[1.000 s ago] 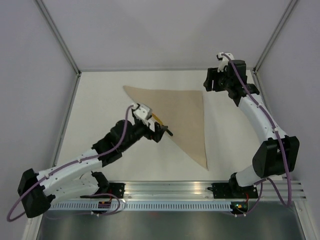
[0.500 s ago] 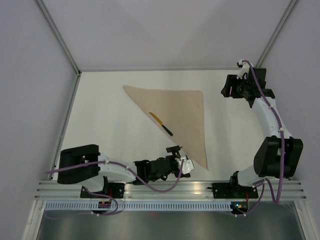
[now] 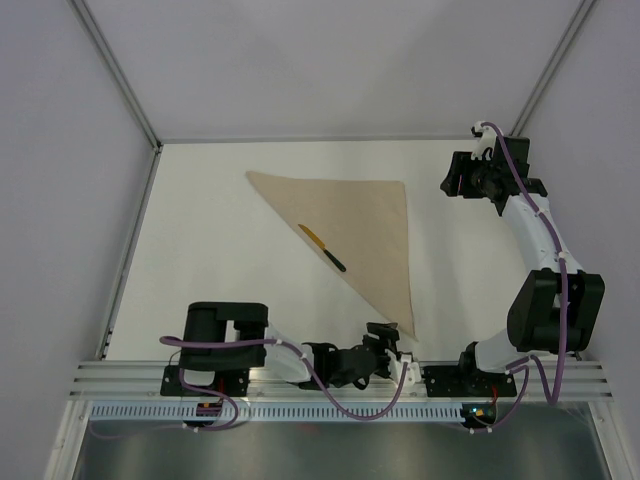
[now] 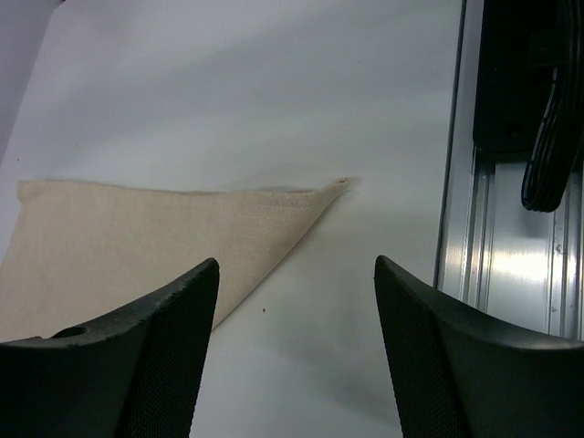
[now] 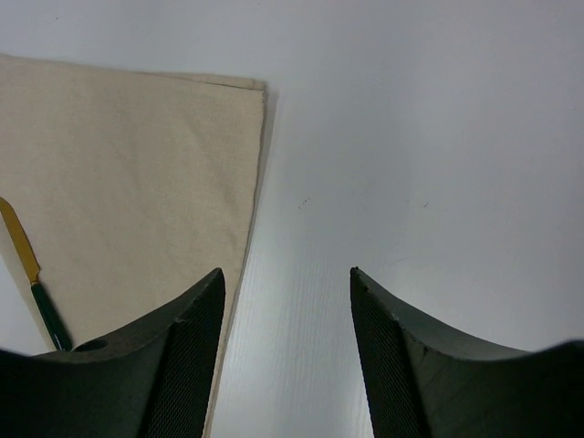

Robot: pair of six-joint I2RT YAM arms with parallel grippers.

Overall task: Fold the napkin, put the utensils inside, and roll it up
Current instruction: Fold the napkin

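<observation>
Lying folded into a triangle mid-frame on the tabletop (image 3: 220,220), the napkin (image 3: 365,225) has a knife (image 3: 322,247) along its slanted left edge. The left pincer (image 3: 383,333) gapes empty at bottom centre by the napkin's tip. The right pincer (image 3: 448,176), also agape and empty, hangs at upper right.

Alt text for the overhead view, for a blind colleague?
A tan napkin folded into a triangle lies on the white table, a yellow-and-green utensil at its left edge. The left fingers, open, sit by its near tip; right fingers beyond its far-right corner.
</observation>
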